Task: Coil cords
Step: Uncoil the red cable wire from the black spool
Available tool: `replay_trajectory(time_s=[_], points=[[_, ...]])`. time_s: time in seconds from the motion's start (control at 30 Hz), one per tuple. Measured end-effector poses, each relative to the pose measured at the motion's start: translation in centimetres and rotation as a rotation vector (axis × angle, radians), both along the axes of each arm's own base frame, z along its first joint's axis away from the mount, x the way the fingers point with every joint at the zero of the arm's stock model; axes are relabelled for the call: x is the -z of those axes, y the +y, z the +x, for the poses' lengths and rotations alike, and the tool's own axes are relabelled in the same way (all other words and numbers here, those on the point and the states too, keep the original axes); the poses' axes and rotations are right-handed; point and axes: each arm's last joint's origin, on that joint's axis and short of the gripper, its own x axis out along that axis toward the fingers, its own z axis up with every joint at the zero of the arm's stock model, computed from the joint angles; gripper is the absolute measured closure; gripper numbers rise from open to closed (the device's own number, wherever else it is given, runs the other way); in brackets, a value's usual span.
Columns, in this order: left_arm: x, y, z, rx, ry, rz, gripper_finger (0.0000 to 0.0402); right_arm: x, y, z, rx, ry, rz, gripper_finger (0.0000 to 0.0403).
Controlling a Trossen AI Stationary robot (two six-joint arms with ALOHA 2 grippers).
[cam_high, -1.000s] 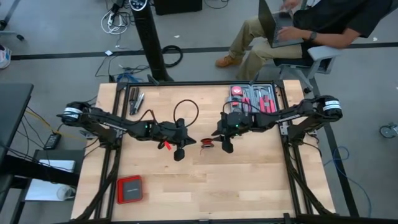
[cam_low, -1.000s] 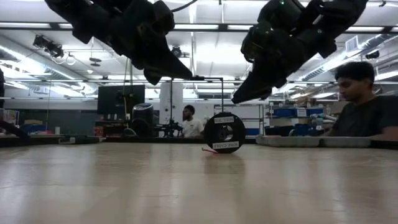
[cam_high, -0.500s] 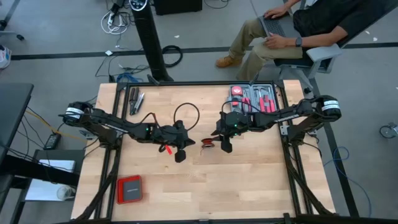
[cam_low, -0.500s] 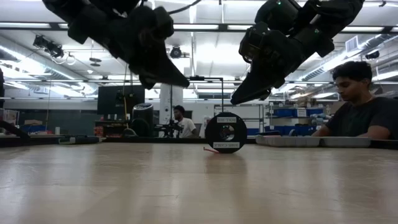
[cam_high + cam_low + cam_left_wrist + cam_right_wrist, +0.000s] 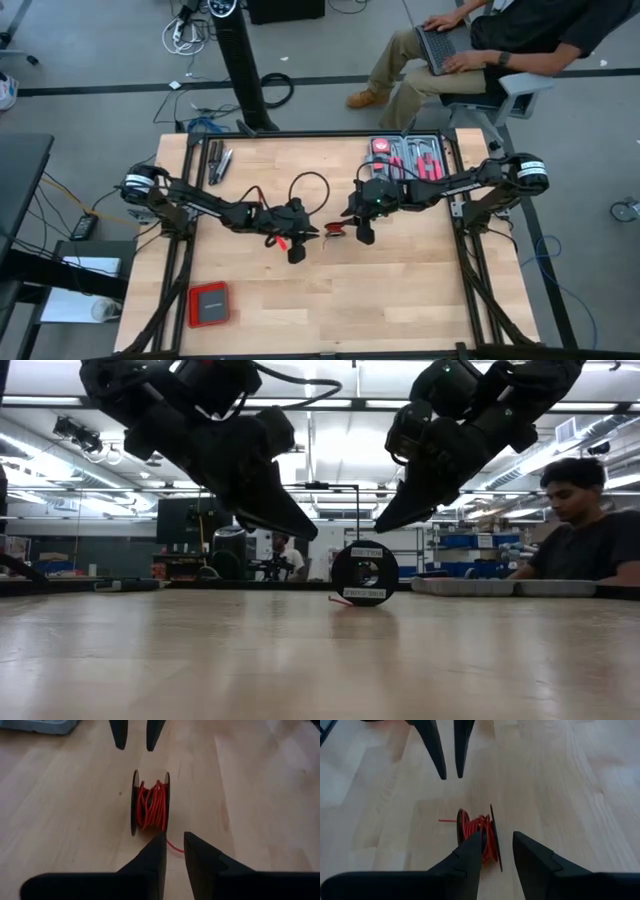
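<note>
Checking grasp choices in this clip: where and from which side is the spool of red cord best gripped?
Probably across the two black flanges, coming down from above. The spool stands upright on its rims on the table, flanges vertical and parallel, red cord wound between them. Fingers closing on the outer flange faces would clamp flat surfaces and avoid the windings. A short loose tail lies on the wood beside it.

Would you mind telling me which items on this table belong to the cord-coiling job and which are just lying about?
Part of the job:
- thin red cord wound on a black spool, standing on its rims mid-table
- left gripper and right gripper, hovering either side of it

Just lying about:
- grey tool tray, back right
- flat red square box, front left
- hand tools, back left
</note>
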Motion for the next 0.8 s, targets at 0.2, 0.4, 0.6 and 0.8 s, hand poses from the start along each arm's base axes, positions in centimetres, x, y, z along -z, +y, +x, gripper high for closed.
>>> replay_trajectory(time_s=[0.2,0.4,0.6,0.8], points=[[0.3,0.0,0.3,0.002,-0.015,0.002,0.0330,1.4,0.0,0.5,-0.004,0.038,-0.002,0.0290],[0.4,0.0,0.3,0.002,-0.008,0.003,0.0330,2.7,0.0,1.1,-0.006,0.050,-0.002,0.0290],[0.5,0.0,0.2,0.009,0.001,0.022,0.0330,3.6,-0.1,1.5,-0.012,0.049,-0.009,0.0298],[0.5,0.0,0.2,0.012,0.001,0.036,0.0330,3.9,0.0,1.5,-0.026,0.062,-0.025,0.0383]])
